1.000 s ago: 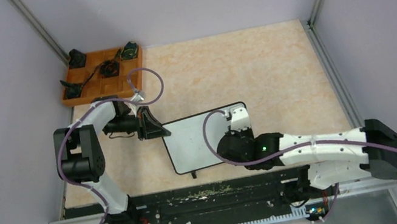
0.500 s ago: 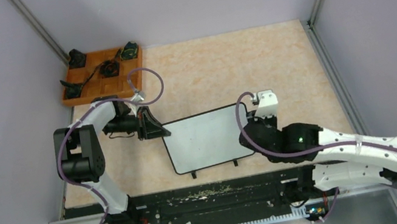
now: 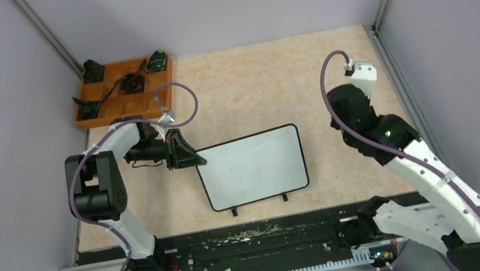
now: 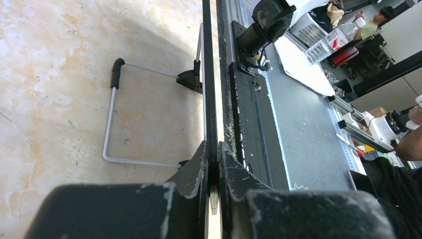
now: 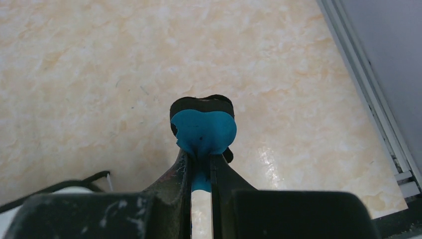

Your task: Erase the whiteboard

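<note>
– White and blank, the whiteboard (image 3: 251, 167) has a thin black frame with rounded corners and two small black feet (image 3: 234, 212) on its near edge.
– Where does it sit?
– On the marbled tabletop (image 3: 250, 81), front of centre. The left jaws are clenched on its far left corner; the left wrist view shows it only edge-on, a wire stand (image 4: 110, 119) on one face.
– And the other arm?
– Well apart to the right, the right jaws grasp a blue pad (image 5: 204, 130). From above their tips are hidden beneath the wrist.
</note>
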Controlling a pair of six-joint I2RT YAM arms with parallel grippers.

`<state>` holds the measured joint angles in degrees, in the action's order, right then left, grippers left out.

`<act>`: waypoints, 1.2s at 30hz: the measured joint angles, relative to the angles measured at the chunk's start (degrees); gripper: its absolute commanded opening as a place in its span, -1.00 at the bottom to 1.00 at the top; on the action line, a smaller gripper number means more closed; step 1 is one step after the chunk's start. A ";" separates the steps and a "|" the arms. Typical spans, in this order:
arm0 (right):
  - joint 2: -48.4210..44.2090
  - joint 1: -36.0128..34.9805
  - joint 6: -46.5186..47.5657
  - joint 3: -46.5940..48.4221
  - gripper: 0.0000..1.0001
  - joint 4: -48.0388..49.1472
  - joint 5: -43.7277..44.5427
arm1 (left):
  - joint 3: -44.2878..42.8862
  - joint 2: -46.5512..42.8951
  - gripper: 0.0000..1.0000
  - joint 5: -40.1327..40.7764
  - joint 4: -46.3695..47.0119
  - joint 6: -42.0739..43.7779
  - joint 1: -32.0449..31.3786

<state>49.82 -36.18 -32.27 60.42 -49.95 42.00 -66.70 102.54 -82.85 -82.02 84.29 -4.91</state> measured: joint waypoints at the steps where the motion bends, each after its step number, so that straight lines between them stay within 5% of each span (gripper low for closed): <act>1: 1.03 4.00 1.84 0.24 -1.00 1.42 -2.62 | 0.00 0.00 -1.00 0.00 0.00 0.00 0.00; 6: 11.19 18.14 8.50 2.03 -1.00 7.82 -16.28 | 0.00 0.00 -1.00 0.00 0.09 -0.20 0.00; 12: 22.38 26.23 9.81 1.90 -1.00 13.60 -27.85 | -0.07 0.00 -1.00 0.11 1.33 -1.88 0.00; 24: 36.70 31.47 10.19 0.92 -1.00 21.84 -35.28 | -0.24 0.02 -0.96 0.35 4.07 -5.55 -0.15; 36: 38.45 31.50 10.16 -1.25 -0.89 25.31 -35.91 | -1.51 0.83 -0.41 1.77 4.00 -5.95 -0.28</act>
<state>88.27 -4.69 -22.11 59.18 -24.64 6.09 -68.20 103.37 -81.08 -78.02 78.35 -5.19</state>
